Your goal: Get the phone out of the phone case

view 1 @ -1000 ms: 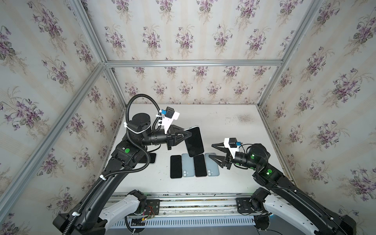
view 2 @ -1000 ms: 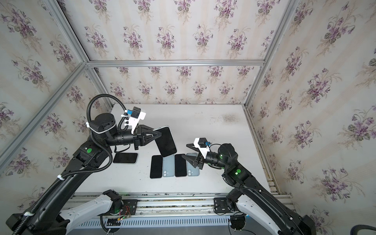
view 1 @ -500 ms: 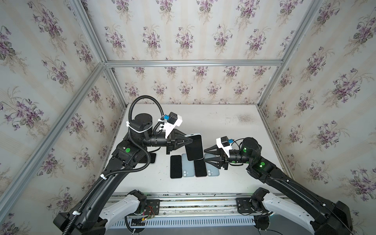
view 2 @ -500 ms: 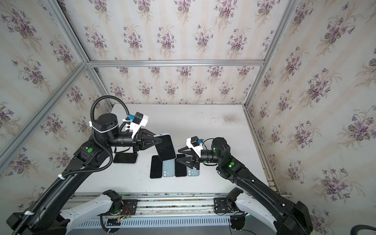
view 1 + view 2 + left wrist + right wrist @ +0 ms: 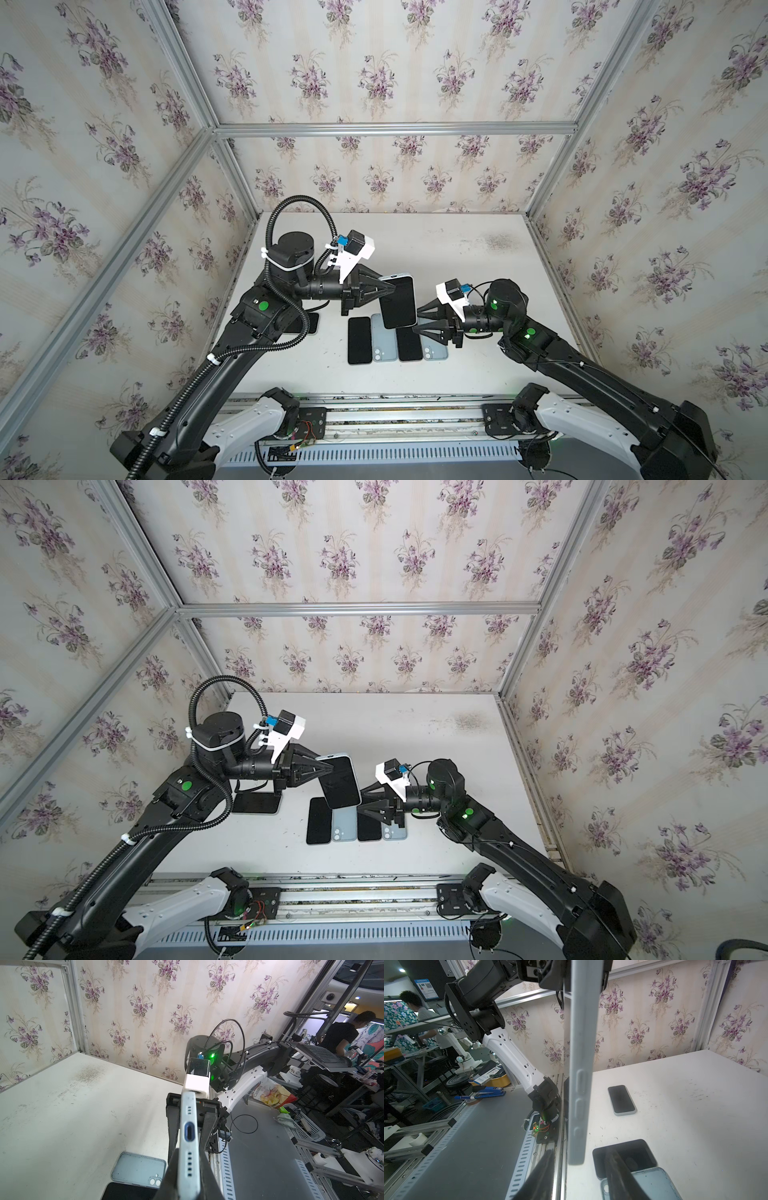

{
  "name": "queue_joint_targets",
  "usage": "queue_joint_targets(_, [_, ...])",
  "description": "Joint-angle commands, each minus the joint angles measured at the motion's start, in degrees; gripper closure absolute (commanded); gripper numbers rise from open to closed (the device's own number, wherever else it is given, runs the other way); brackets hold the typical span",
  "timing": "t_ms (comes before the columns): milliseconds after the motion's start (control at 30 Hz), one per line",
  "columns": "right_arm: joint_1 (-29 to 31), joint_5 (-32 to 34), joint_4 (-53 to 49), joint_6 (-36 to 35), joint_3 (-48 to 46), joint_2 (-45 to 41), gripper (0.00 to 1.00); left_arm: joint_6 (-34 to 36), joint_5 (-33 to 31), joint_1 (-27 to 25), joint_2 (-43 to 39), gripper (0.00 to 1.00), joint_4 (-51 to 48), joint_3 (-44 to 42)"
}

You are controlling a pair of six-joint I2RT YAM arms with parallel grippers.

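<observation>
Between the left jaws, glossy black glass on the phone (image 5: 398,301), rimmed by a smooth, matt pale-blue plastic case (image 5: 581,1043). Under both jaws, a matt white table (image 5: 457,257), scuffed and grey-smudged, with glossy black glass on two loose phones (image 5: 359,340) (image 5: 408,344) and frosted bluish plastic on two empty cases (image 5: 384,343) (image 5: 434,352). Matt black plastic on the left gripper (image 5: 388,288) and right gripper (image 5: 415,319); far beyond the jaws, brushed metal frame (image 5: 395,129) and floral paper walls (image 5: 374,75).

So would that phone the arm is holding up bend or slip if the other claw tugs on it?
The cased phone is probably stiff: it juts straight out from the left gripper, pinched only at one edge. Its glass face looks glossy, so likely slippery; the pale case rim may grip better.
</observation>
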Motion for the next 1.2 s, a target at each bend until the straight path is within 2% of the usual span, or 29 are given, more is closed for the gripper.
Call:
queue_joint_targets(0, [0.1,-1.2,2.7,0.5,1.4,0.7,0.58,1.1,0.8,-0.1,0.1,1.00,2.5,0.0])
queue_joint_targets(600, [0.2,-2.1,2.0,-6.1,-1.8,0.0,0.99,0.3,0.2,-0.2,0.9,1.00,2.5,0.4])
queue_joint_targets(833, [1.1,-0.1,-0.4,-12.3,-1.8,0.9,1.00,-2.7,1.0,-0.2,3.3,1.00,2.5,2.7])
queue_joint_targets(1000, [7.9,7.2,-10.6,-26.7,2.3,3.4,1.00,-6.9,1.8,-0.1,7.9,1.00,2.4,6.0])
queue_joint_targets(1067, [9.7,11.4,-11.1,-30.0,3.0,4.3,1.00,-8.5,2.1,-0.1,9.6,1.00,2.4,7.2])
queue_joint_targets(1167, [9.7,14.0,-6.7,-32.0,2.5,4.7,1.00,-9.9,1.7,-0.1,11.1,1.00,2.4,8.4])
